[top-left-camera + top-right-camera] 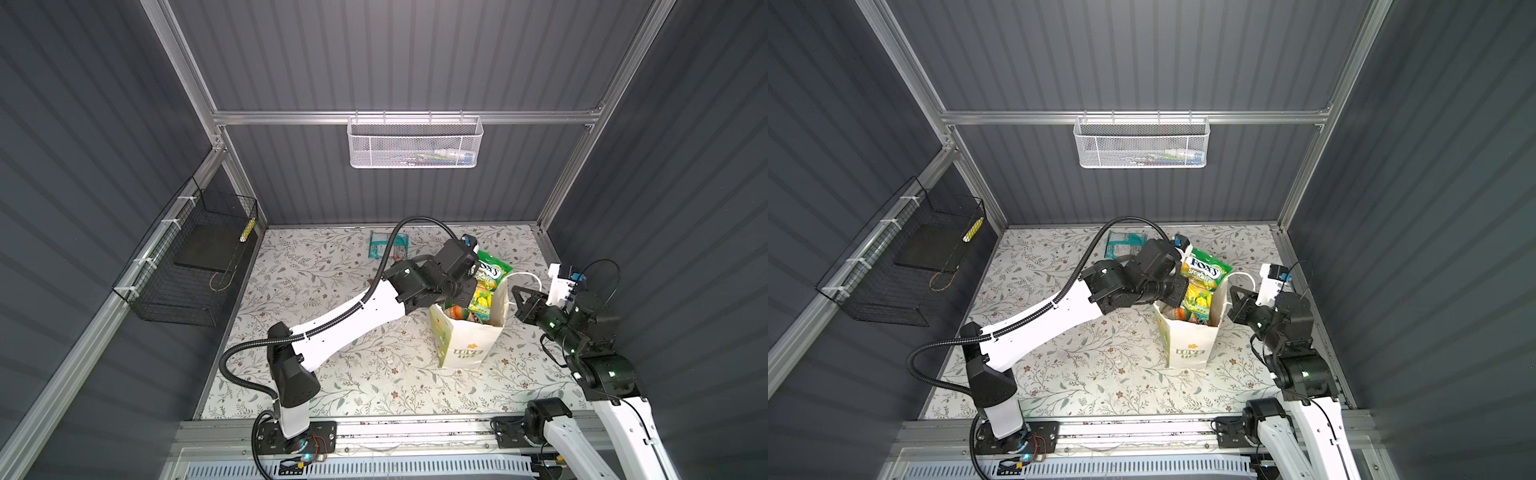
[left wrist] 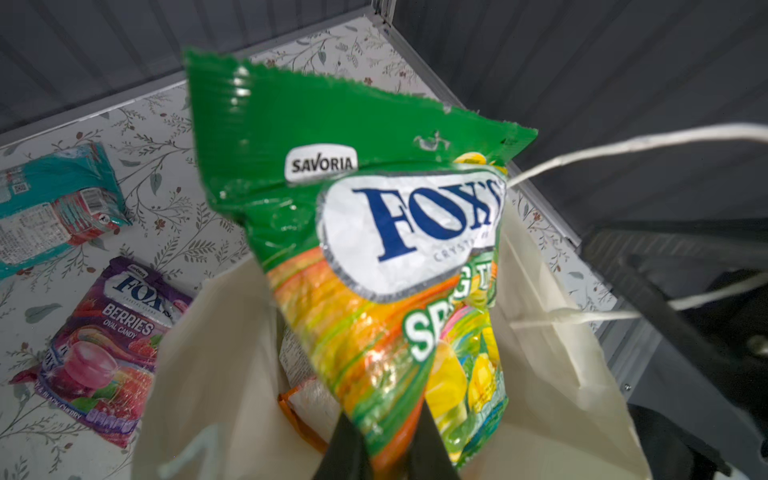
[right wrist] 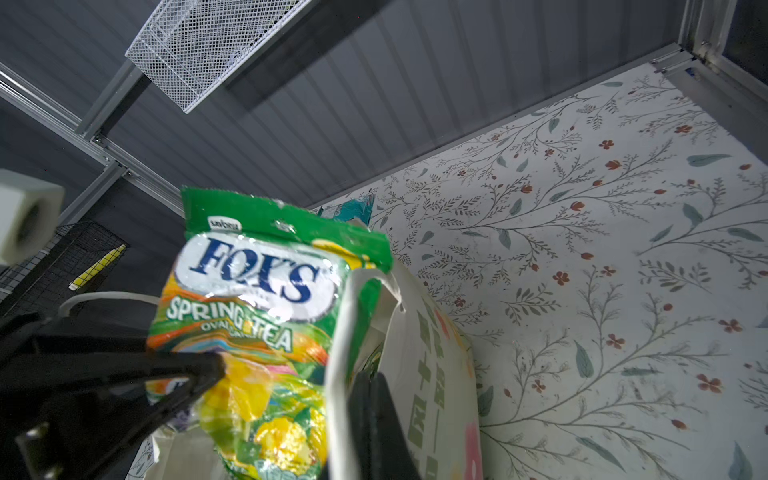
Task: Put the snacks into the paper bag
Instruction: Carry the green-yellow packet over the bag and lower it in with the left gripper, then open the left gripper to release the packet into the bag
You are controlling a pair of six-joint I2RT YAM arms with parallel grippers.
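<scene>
The left gripper point(image 2: 386, 419) is clenched on the side edge of the green packet point(image 2: 374, 249), one finger on each face, and holds it right over the mouth of the paper bag point(image 1: 465, 345). The packet stands nearly upright. Its long axis runs from the free bottom edge, which is just inside the bag's rim, up to the crimped top edge, which stands clear above the bag. So the packet reaches both above and below the fingers and the bag's hollow lies straight below them. Judging from this, the coming move is a short push down along that axis and then letting go. The fingers sit about halfway up the packet's side, so it could tip over the rim once freed. An orange packet point(image 2: 307, 407) already lies inside the bag, under the green one. On the opposite side of the bag the right gripper point(image 1: 517, 301) is closed. In the wrist views it seems to pinch the bag at its rim by the cord handle point(image 2: 623, 143), whose strands run taut from the bag toward it. This would hold the mouth open. The left arm is the one carrying the packet, so the drop is its job. A purple packet point(image 2: 108, 345) lies on the table point(image 1: 332, 332) near the bag, behind the left arm, and a teal packet point(image 1: 388, 245) lies farther from the bag toward the back wall
</scene>
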